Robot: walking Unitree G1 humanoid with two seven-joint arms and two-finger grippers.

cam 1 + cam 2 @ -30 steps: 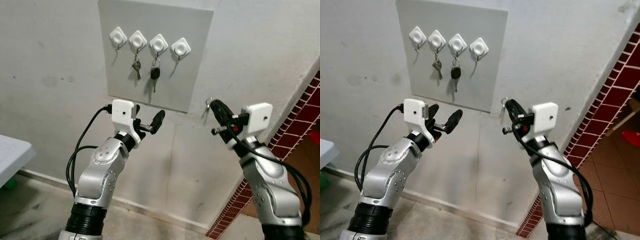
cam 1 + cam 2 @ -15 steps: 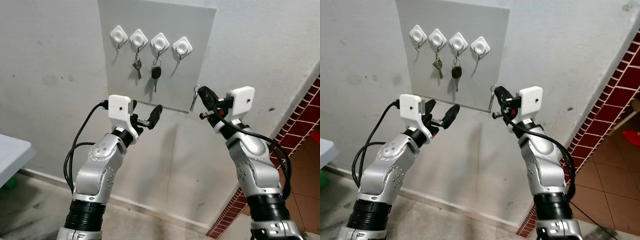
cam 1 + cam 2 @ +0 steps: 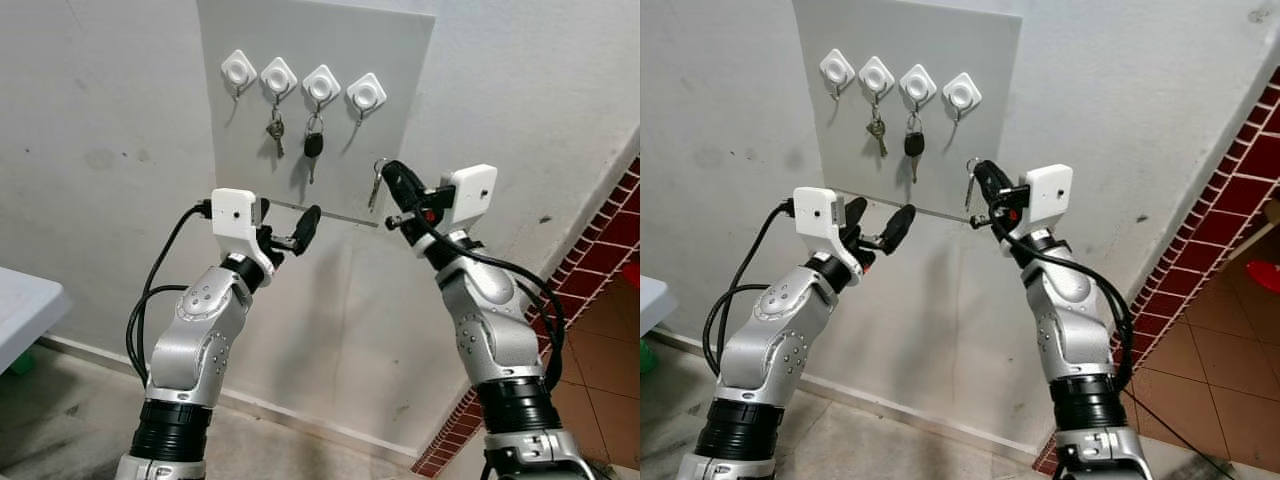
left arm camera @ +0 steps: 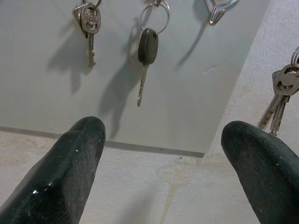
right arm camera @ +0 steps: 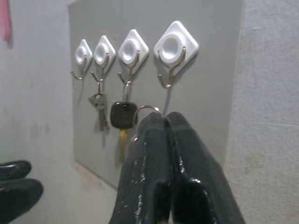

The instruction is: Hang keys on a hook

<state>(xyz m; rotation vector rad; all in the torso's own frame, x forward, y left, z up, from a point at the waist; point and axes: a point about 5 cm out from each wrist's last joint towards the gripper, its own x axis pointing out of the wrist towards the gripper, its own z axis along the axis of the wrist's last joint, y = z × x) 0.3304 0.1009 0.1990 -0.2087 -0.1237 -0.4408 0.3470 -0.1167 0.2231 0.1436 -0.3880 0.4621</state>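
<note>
right gripper (image 3: 385, 180), clenched on the keys (image 3: 373, 192), holds them below the empty hook (image 5: 170, 77) at the board's (image 3: 400, 120) right end. the ring (image 5: 145, 110) should rise above the hook tip, then drop onto it. left gripper (image 3: 290, 232) is spread and idle. the fingers (image 5: 159, 154) hide the key blades in the wrist view.

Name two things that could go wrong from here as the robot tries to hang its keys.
The right gripper pinches the keys only by the ring, so they may swing and miss the empty rightmost hook. Going up, they could also knock the black-headed key on the neighbouring hook.
</note>
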